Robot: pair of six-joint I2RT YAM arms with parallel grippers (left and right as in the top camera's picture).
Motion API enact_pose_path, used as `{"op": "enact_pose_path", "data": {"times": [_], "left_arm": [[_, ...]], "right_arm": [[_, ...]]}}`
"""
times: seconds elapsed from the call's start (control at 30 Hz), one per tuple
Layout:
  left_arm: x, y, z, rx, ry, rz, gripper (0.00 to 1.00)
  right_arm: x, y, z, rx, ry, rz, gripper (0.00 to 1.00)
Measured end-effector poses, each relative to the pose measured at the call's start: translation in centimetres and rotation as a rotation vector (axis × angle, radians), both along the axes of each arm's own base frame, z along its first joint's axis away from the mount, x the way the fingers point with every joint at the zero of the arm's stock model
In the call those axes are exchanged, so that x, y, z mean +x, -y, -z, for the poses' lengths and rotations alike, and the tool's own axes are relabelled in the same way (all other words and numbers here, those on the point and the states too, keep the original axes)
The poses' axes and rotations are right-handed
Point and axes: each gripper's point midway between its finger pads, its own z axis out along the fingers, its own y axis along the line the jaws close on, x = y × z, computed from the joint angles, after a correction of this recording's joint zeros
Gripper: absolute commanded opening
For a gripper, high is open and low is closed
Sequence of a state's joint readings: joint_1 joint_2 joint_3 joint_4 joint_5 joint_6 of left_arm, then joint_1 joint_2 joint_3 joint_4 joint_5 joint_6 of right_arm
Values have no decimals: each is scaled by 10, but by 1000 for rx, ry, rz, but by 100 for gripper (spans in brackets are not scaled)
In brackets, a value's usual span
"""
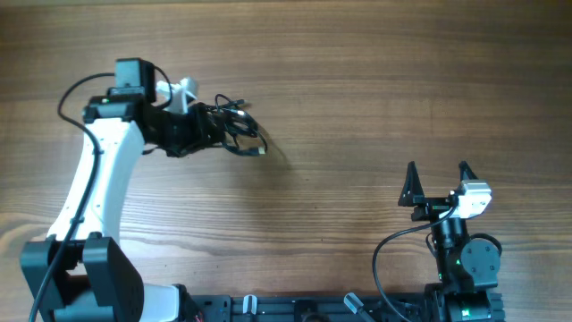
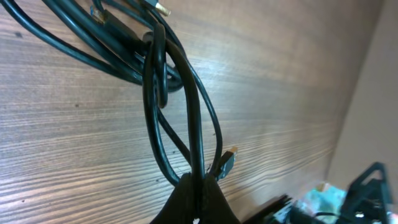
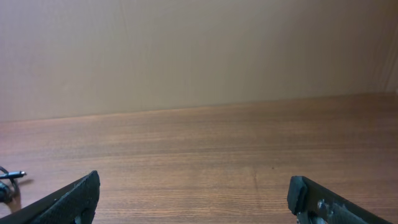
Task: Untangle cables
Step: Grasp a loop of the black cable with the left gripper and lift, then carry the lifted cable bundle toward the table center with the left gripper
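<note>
The cables (image 1: 234, 128) are a knotted bundle of thin black cords at the table's upper left. My left gripper (image 1: 207, 132) is shut on the bundle's left side. In the left wrist view its closed fingertips (image 2: 198, 186) pinch a strand of the cables (image 2: 155, 87), whose loops hang away from the jaws, and a small plug end (image 2: 227, 163) lies beside them. My right gripper (image 1: 438, 177) stands open at the lower right, far from the bundle, with only bare wood between its fingers (image 3: 68, 199). A bit of cable (image 3: 9, 177) shows at that view's far left edge.
The wooden table (image 1: 375, 80) stretches between the two arms. My left arm's white link (image 1: 98, 170) runs down the left side. The arm bases and a black rail (image 1: 295, 309) line the front edge.
</note>
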State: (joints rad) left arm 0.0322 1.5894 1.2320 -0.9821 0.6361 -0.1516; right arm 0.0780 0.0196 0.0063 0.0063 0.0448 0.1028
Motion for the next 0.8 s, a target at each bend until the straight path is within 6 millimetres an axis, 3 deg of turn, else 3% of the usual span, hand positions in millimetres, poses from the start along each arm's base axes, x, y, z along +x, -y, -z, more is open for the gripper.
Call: {"op": "enact_pose_path", "data": {"times": [0.13, 0.23, 0.27, 0.3, 0.33, 0.37, 0.53, 0.8], "left_arm": [[-21, 19, 22, 50, -52, 78, 10], [-30, 24, 33, 113, -85, 85, 32], [-31, 25, 36, 143, -100, 71, 41], [-32, 25, 40, 177, -110, 60, 73], [-33, 26, 41, 198, -110, 56, 82], [-32, 29, 43, 219, -105, 57, 100], [-30, 42, 44, 255, -80, 57, 100], [-36, 22, 58, 372, -142, -54, 100]], "right_arm": [[0, 0, 0, 0, 0, 0, 100], [0, 0, 0, 0, 0, 0, 100], [0, 0, 0, 0, 0, 0, 100], [0, 0, 0, 0, 0, 0, 100], [0, 0, 0, 0, 0, 0, 100], [0, 0, 0, 0, 0, 0, 100], [0, 0, 0, 0, 0, 0, 100], [0, 0, 0, 0, 0, 0, 100]]}}
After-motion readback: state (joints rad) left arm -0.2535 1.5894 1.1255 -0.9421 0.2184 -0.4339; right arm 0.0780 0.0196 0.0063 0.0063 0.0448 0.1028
